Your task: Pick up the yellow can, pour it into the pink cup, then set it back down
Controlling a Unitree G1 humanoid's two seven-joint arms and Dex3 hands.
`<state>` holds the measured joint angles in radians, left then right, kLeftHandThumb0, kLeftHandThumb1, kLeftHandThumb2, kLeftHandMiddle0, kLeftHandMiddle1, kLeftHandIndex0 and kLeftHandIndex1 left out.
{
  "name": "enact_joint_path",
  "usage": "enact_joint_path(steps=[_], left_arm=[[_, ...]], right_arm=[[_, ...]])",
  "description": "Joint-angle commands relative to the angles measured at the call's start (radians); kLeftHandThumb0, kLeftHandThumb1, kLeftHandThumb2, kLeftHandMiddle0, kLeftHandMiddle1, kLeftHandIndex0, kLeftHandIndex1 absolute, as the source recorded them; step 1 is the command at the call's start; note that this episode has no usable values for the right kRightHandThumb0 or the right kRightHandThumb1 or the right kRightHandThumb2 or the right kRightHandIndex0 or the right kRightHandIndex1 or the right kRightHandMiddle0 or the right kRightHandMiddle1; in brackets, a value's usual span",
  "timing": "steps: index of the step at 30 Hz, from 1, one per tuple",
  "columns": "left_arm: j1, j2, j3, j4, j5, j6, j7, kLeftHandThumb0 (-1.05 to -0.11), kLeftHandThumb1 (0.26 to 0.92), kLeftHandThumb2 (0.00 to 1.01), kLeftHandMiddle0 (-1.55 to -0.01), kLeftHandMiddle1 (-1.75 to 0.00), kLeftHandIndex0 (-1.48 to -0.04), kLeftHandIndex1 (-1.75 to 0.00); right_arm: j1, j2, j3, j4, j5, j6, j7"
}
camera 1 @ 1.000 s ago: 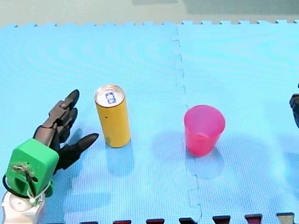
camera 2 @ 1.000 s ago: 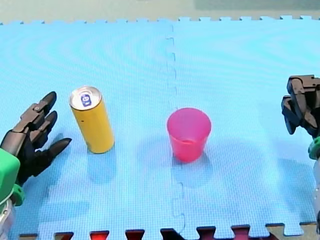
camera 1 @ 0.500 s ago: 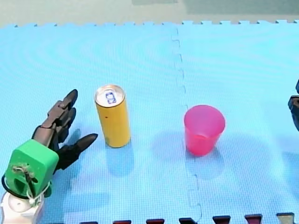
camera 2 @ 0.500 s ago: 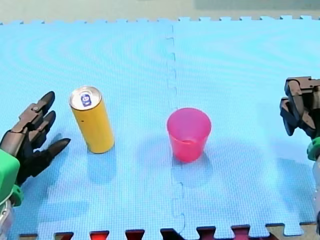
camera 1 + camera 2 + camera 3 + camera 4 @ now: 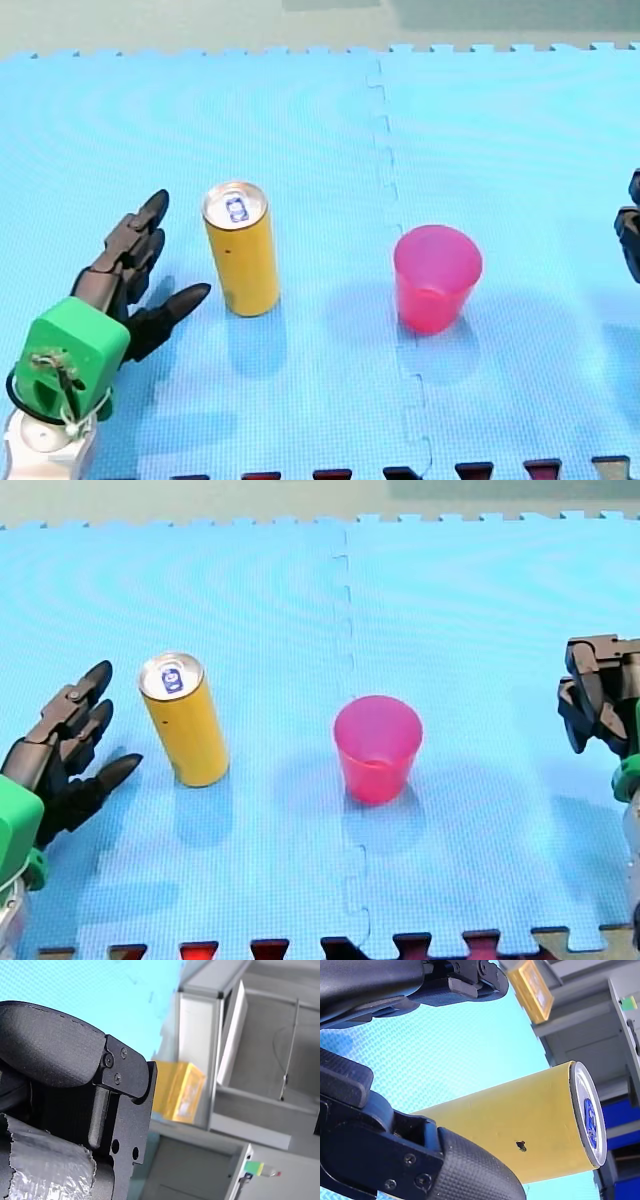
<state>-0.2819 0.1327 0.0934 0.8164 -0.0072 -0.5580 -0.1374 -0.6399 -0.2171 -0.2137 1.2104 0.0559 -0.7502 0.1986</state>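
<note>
The yellow can [image 5: 241,262] stands upright on the blue foam mat [image 5: 320,130], left of centre, its silver top facing up. To its right the pink cup [image 5: 436,277] stands upright with its mouth up. My left hand [image 5: 163,258] sits just left of the can, open, its thumb pointing at the can's base with a small gap. In the second wrist view the can [image 5: 520,1130] lies close beside black fingers [image 5: 470,1170], with mat showing between them. My right hand [image 5: 598,695] hovers at the mat's right edge, fingers curled, holding nothing.
A jigsaw seam [image 5: 385,150] runs front to back through the mat, just left of the cup. The mat's toothed front edge [image 5: 300,948] is near me. A green block [image 5: 65,355] sits on my left wrist.
My right hand has shifted very slightly at the right edge. The left hand, the can and the cup stay where they were.
</note>
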Motion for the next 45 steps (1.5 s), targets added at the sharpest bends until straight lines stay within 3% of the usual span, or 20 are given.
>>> enact_joint_path(steps=[1,15,24,37,45], left_arm=[[0.000,0.003,0.000,-0.004,-0.003,0.003,0.000,-1.048,0.904,0.00,-0.22,0.00,-0.20,0.00],[-0.012,0.000,0.006,0.015,-0.015,-0.001,-0.007,-1.048,0.904,0.00,-0.22,0.00,-0.21,0.00],[-0.073,-0.004,0.022,0.037,-0.038,0.028,-0.007,-1.048,0.900,0.00,-0.28,-0.03,-0.24,-0.01],[-0.123,-0.001,0.022,0.071,-0.050,0.034,-0.048,-1.048,0.901,0.00,-0.30,-0.03,-0.27,-0.02],[-0.172,0.031,0.021,0.146,-0.056,0.038,-0.125,-1.048,0.884,0.00,-0.32,-0.03,-0.29,-0.02]], right_arm=[[-0.001,0.000,-0.001,-0.003,0.003,-0.005,-0.002],[-0.002,-0.001,-0.001,-0.001,0.001,0.000,-0.004],[0.002,-0.001,0.001,-0.004,-0.001,-0.002,-0.007],[0.002,-0.004,0.001,-0.004,-0.001,-0.005,-0.012],[-0.001,-0.004,-0.005,-0.005,0.008,-0.003,-0.003]])
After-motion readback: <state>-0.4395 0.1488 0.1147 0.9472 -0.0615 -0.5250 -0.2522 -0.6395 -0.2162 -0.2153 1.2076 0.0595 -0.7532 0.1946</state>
